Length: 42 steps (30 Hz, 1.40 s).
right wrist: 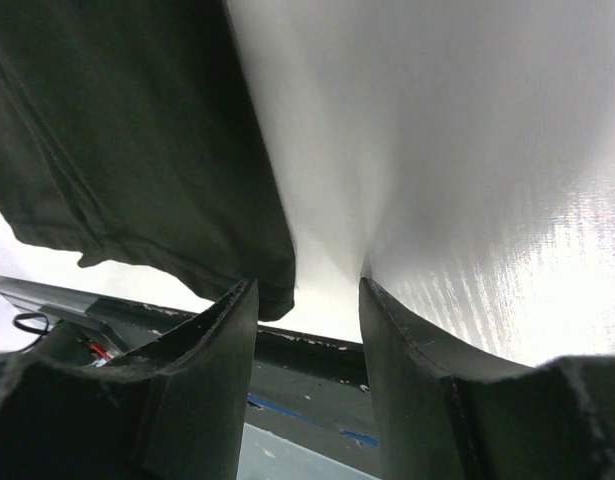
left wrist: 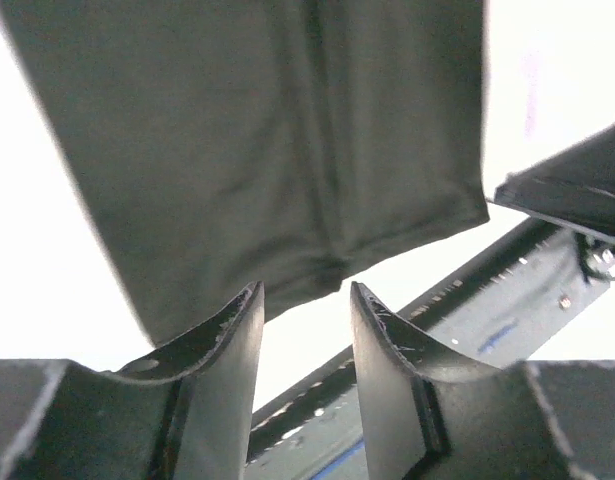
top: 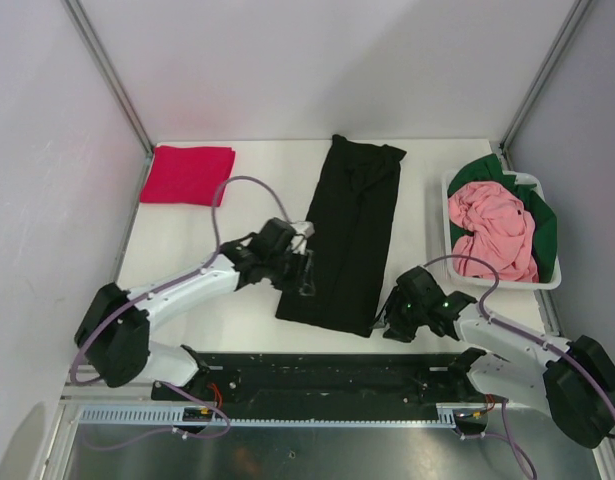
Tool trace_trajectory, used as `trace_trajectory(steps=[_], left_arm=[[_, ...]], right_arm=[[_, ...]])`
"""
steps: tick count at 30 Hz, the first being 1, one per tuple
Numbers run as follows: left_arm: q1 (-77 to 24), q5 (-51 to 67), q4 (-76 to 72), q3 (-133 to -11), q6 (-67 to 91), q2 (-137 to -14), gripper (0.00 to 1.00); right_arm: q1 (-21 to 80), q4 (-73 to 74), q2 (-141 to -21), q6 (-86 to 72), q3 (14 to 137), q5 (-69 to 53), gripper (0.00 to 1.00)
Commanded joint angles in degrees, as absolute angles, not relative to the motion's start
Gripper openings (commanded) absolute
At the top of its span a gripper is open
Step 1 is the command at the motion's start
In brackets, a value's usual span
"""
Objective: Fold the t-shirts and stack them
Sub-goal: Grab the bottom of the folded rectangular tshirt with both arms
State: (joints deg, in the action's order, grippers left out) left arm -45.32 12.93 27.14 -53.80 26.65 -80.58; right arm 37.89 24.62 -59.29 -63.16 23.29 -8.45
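At the middle of the table, the black t-shirt lies folded into a long strip. By its near left edge the left gripper hovers, jaws spread and empty. Just beside its near right corner, the right gripper is likewise spread, holding nothing.
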Motion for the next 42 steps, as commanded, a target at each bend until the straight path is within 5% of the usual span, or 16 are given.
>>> trace_trajectory(steps=[1, 11, 30, 36, 42], left_arm=[[-37.42, 8.33, 27.60, -47.96, 29.76, -74.89, 0.46], [-29.70, 14.58, 23.30, -38.91, 32.32, -74.30, 0.52], [-29.78, 14.92, 19.95, -35.29, 33.76, -78.03, 0.49], [-30.03, 15.57, 19.55, -34.64, 34.35, -78.41, 0.40], [-32.03, 17.21, 18.60, -34.35, 35.01, -79.00, 0.19]], right_arm=[[38.65, 20.59, -57.41, -70.42, 20.88, -7.29, 0.49], [40.39, 14.56, -59.15, -75.24, 17.38, -8.22, 0.48], [40.98, 11.24, -62.73, -75.35, 17.03, -9.58, 0.37], [40.85, 12.15, -62.45, -74.16, 17.87, -9.98, 0.23], [39.91, 13.63, -62.94, -71.95, 19.23, -10.58, 0.10]])
